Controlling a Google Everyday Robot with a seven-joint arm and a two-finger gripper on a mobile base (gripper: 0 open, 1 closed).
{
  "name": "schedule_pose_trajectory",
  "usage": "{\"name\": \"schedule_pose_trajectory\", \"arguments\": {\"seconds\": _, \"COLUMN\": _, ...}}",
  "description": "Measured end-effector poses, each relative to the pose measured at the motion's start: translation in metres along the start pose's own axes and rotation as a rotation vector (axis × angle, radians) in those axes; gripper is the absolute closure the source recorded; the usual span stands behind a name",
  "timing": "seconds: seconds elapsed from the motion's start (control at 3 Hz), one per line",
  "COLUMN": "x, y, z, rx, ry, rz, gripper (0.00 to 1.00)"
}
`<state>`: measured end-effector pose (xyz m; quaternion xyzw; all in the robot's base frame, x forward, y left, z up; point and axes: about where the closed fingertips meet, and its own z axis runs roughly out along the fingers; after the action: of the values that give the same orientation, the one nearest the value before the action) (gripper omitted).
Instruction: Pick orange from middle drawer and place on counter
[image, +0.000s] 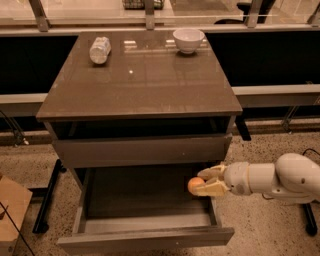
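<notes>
Far left, low: corner of a cardboard box (9, 212) on the speckled floor, beside a separate dark leg. On the counter (140, 82), back-left corner: clear plastic bottle (100, 49) with a white label, lying on its side. The counter surface is glossy and shows reflections. Back-right corner of the counter: white bowl (188, 40), upright, well apart from the bottle. Below the counter top is a dark open recess, then a closed drawer front (142, 150), plain and without a handle. Under that, the middle drawer (145, 236) is pulled out toward the camera, with its dark grey floor and thin side walls exposed. The orange (195, 185) is inside the span of this drawer, at its right side toward the back, close to the right wall and just below the closed drawer front. It hangs clear of the drawer floor. The gripper (207, 181) reaches in from the right over the drawer's right wall, its two pale fingers (212, 189) clamped on the orange, one above and one below. The fruit pokes out to the left of the fingertips. Right of the gripper, the white arm (272, 177) extends horizontally to the frame edge, outside the cabinet and at drawer height.
</notes>
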<state>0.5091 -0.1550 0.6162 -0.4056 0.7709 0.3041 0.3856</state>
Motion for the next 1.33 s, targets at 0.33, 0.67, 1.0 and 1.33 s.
{"name": "schedule_pose_trajectory", "arguments": {"seconds": 0.33, "x": -0.054, "y": 0.023, "z": -0.052, "rx": -0.051, "ry": -0.041, "rz": -0.097, "gripper": 1.00}}
{"name": "schedule_pose_trajectory", "arguments": {"seconds": 0.67, "x": -0.180, "y": 0.051, "z": -0.132, "rx": 0.017, "ry": -0.053, "rz": -0.349, "gripper": 1.00}}
{"name": "schedule_pose_trajectory", "arguments": {"seconds": 1.0, "x": -0.275, "y": 0.054, "z": -0.173, "rx": 0.091, "ry": -0.077, "rz": -0.495, "gripper": 1.00}}
{"name": "schedule_pose_trajectory", "arguments": {"seconds": 1.33, "x": -0.275, "y": 0.054, "z": -0.173, "rx": 0.092, "ry": -0.077, "rz": -0.495, "gripper": 1.00}}
